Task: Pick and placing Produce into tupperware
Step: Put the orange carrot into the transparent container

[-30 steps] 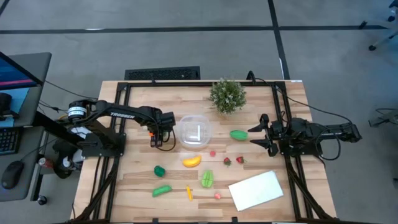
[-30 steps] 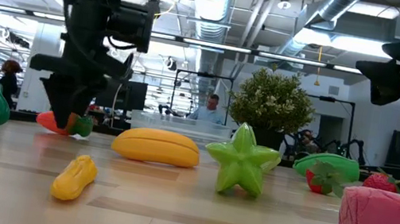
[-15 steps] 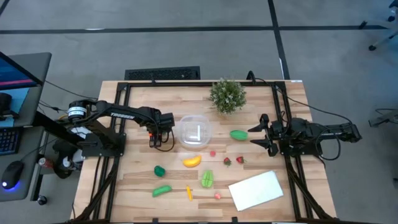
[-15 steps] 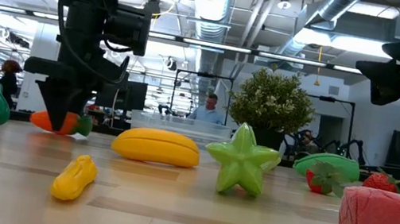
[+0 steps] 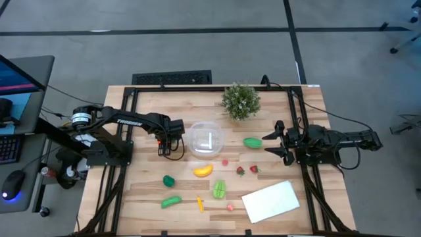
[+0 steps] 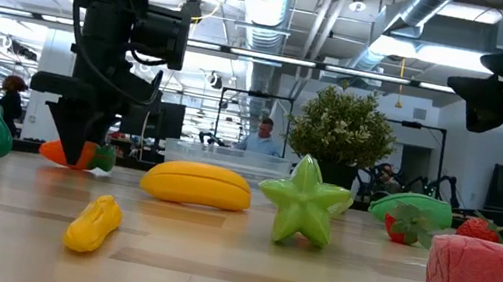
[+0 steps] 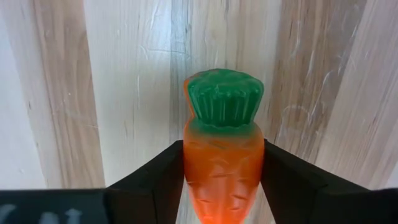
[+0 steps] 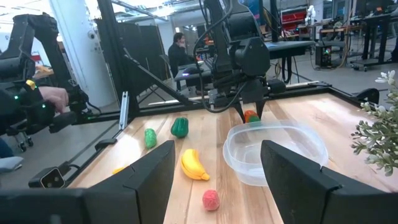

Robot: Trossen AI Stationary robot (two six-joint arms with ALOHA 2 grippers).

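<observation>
An orange toy carrot (image 7: 222,163) with a green top sits between the fingers of my left gripper (image 5: 170,150), just left of the clear tupperware (image 5: 206,139). The low view shows this gripper (image 6: 79,146) pointing down, with the carrot (image 6: 62,152) at table height. Lying on the table are a banana (image 5: 202,170), a green star fruit (image 5: 218,189), a green pepper (image 5: 169,180), a green cucumber (image 5: 171,201), a green piece (image 5: 252,141) and small red and pink berries (image 5: 241,170). My right gripper (image 5: 275,141) hangs open over the table's right side, touching nothing. My left gripper pinches the carrot's orange body (image 7: 194,167) between its two fingers (image 7: 155,182), and the green top (image 7: 224,94) sticks out free. The fingers come from above, pointing down, across the carrot. The carrot lies level, but I cannot tell whether it touches the table.
A bushy potted plant (image 5: 241,100) stands at the far edge. A flat white sheet (image 5: 270,201) lies at the near right corner. Black frame rails (image 5: 125,131) run along both table sides. People show in the room beyond the table (image 6: 262,138).
The left gripper, shut on the carrot, has shifted slightly toward the table's left and then stayed still. The carrot moved with it.
</observation>
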